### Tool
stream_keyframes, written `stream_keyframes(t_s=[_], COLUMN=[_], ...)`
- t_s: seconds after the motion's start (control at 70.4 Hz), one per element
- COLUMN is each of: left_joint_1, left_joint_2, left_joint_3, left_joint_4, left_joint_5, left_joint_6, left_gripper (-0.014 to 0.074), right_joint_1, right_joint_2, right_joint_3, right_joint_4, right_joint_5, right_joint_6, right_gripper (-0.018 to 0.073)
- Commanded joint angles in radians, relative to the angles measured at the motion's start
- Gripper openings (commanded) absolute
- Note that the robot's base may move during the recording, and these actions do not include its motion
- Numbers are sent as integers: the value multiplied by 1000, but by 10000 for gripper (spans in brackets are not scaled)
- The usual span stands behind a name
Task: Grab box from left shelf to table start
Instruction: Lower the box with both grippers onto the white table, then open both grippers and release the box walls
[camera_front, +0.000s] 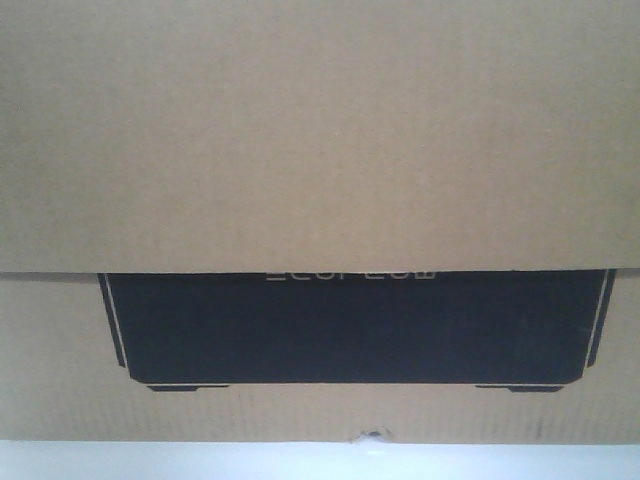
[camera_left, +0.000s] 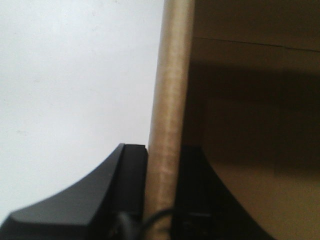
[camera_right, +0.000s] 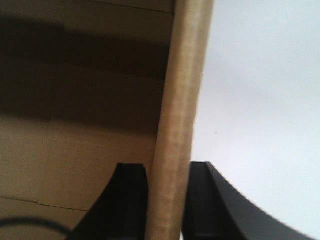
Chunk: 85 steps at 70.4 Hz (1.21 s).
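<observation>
The brown cardboard box (camera_front: 320, 130) fills the front view, very close, its lid overlapping a black printed panel (camera_front: 350, 325) with pale lettering. A pale strip of the white table (camera_front: 320, 462) shows under it. In the left wrist view my left gripper (camera_left: 164, 170) is shut on the box's cardboard edge (camera_left: 172, 100), one black finger on each side. In the right wrist view my right gripper (camera_right: 169, 190) is shut the same way on the box's other edge (camera_right: 182, 100). The left shelf is out of view.
A plain white surface lies beside the box in the left wrist view (camera_left: 75, 90) and in the right wrist view (camera_right: 260, 100). Nothing else shows.
</observation>
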<state>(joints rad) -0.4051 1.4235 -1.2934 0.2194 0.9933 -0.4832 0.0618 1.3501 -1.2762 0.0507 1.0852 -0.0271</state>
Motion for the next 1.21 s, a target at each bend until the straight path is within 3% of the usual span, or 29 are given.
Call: stream_keyframes(t_s=[0.0, 0.156, 0.241, 0.312, 0.497, 0.824, 1.122, 1.193], left_joint_1=[4, 5, 5, 5, 5, 5, -4, -4], left_joint_2=[-23, -23, -23, -23, -25, -25, -96, -139], left_joint_3=[-39, -39, -39, -41, -58, -171, -293, -297], left_joint_4=[-48, -66, -66, -64, -46, 60, 67, 60], left_joint_5=[-56, -49, -45, -38, -25, 110, 181, 180], left_joint_6=[41, 59, 59, 59, 59, 59, 67, 67], left_gripper=[13, 318, 498, 582, 568, 568, 568, 568], right_joint_1=[15, 15, 15, 15, 15, 15, 15, 15], right_joint_2=[-45, -46, -50, -52, -52, -54, -116, -149], right_joint_3=[-44, -44, -44, -45, -46, -68, -187, -198], right_joint_4=[115, 115, 115, 114, 103, 49, 24, 22], right_joint_5=[-67, -68, -68, -68, -64, -33, 15, 24], right_joint_6=[-17, -17, -17, -17, -17, -17, -17, -17], right_gripper=[264, 507, 557, 557, 557, 552, 550, 516])
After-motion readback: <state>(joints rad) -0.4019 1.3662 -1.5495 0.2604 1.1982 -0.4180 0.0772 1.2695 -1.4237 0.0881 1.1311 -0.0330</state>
